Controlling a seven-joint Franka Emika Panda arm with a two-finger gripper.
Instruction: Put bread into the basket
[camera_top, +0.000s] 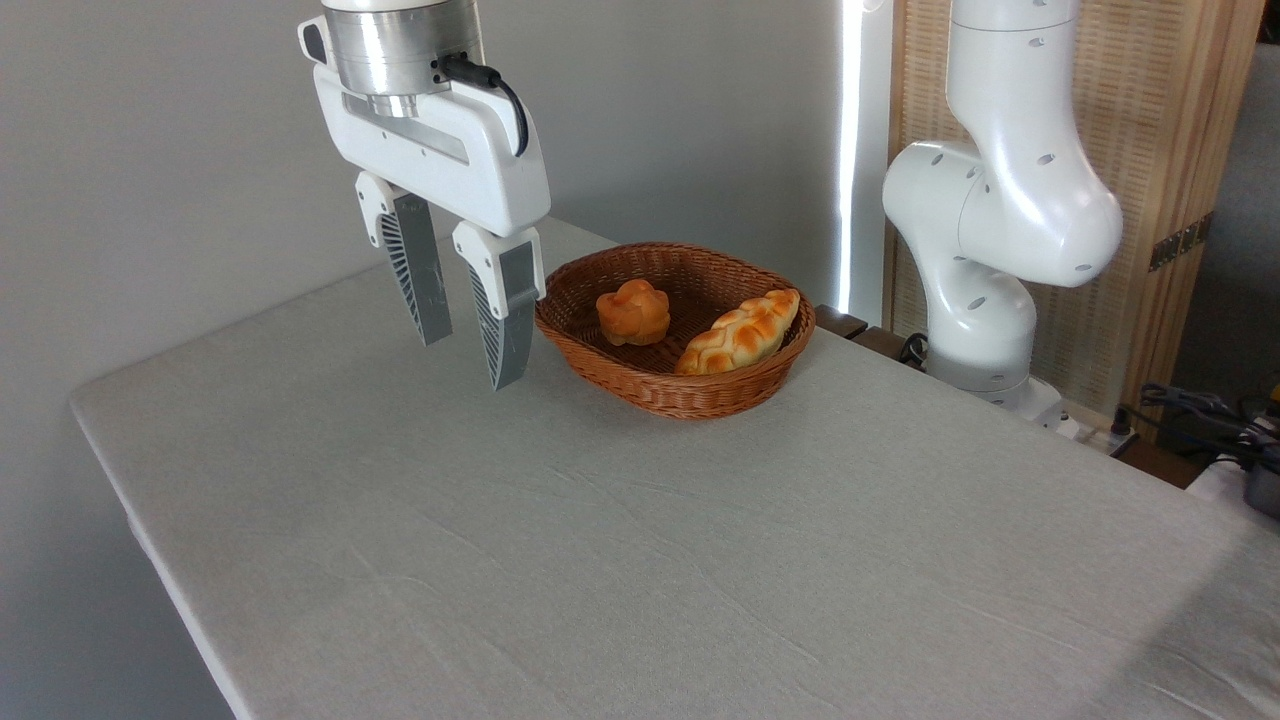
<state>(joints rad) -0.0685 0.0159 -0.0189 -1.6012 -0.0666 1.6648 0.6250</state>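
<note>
Arm (1000, 200) cut off by top edge; tool (470, 360) mount likewise. Tabletop (600, 560) runs out of frame at bottom and right. Bread (741, 334) lower end sits inside the basket (690, 392) near rim; right-edge cables (1215, 425) too cluttered to identify.

A plain pale grey wall (150, 150) fills the upper left and centre of the frame, evenly lit and bare. A narrow bright strip of light (850, 150) runs vertically at upper centre-right, beside a woven screen in a light wooden frame (1160, 120) in the upper right corner, with a dark metal hinge on its edge. A table under a pale grey cloth (600, 560), faintly creased, spans the lower frame. Dark cables (1200, 415) lie at the right edge.
</note>
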